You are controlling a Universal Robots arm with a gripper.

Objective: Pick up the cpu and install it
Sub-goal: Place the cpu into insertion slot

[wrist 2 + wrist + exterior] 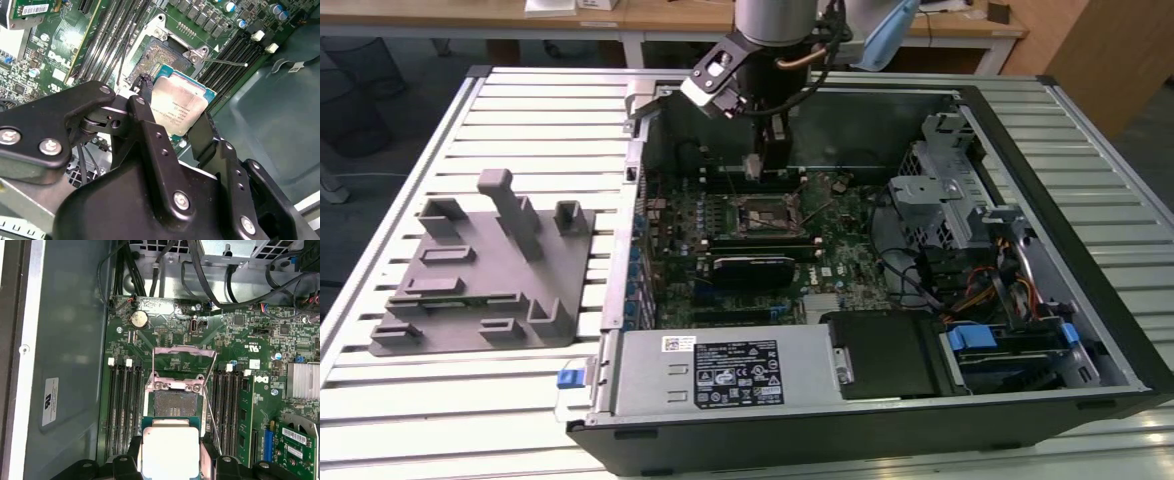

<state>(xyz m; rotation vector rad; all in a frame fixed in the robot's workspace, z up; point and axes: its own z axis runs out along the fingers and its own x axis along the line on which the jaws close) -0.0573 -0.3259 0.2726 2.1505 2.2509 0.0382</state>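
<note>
In both wrist views the cpu [181,106] [170,447] is a small square chip with a silvery top and a thin green rim. My gripper [175,114] [170,462] is shut on it, one black finger [146,122] on each side. The chip hangs just above the green motherboard, beside the open socket [174,405] [160,57] and not over it. The socket's metal load plate [184,359] is swung up. In the exterior view the gripper [757,166] reaches down into the case, a little beyond the socket [762,212].
The open computer case [1067,250] lies on a slatted table [520,110]. Memory slots [124,405] flank the socket, and cables and a drive cage [947,190] stand at the exterior view's right. A grey plastic tray [467,280] with upright posts sits outside the case.
</note>
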